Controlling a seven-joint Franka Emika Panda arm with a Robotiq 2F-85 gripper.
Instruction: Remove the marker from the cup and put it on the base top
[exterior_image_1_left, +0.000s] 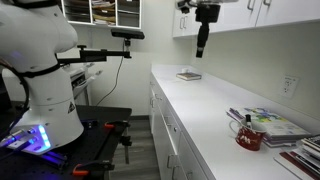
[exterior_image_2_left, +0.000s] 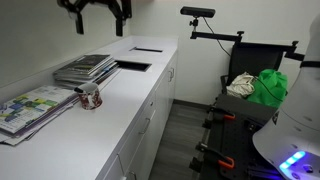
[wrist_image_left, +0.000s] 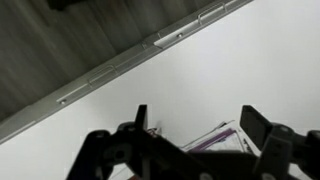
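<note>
Nearest the camera, at the lower right of an exterior view, the cup (exterior_image_1_left: 249, 136) stands upright on the counter (exterior_image_1_left: 195, 110), touching or just beside a stack of magazines (exterior_image_1_left: 268, 124). A thin dark stick, judged to be the marker (exterior_image_1_left: 245, 120), rises from the cup's mouth. Its long axis looks close to upright, though it is too small to confirm any tilt.

Relation governing the next move: the cup lies well below the gripper (exterior_image_1_left: 204, 40). In that view it is also off to the lower right, toward the camera. In the opposite exterior view the cup (exterior_image_2_left: 90, 97) sits almost straight under the gripper (exterior_image_2_left: 99, 25) at the left of the frame. Judgement: the approach calls for travel along the counter, then a long descent from above onto the marker's top end.

Gripper: high at the top edge in both exterior views, well apart from the cup. In the wrist view the gripper (wrist_image_left: 197, 128) shows both fingers (wrist_image_left: 141, 120) spread wide with nothing between or touching them. Dark floor, white counter and a corner of the magazines appear beyond. The cup is mostly hidden behind a finger in the wrist view.

Farther back, a small flat dark object (exterior_image_1_left: 188, 75) lies on the counter.
</note>
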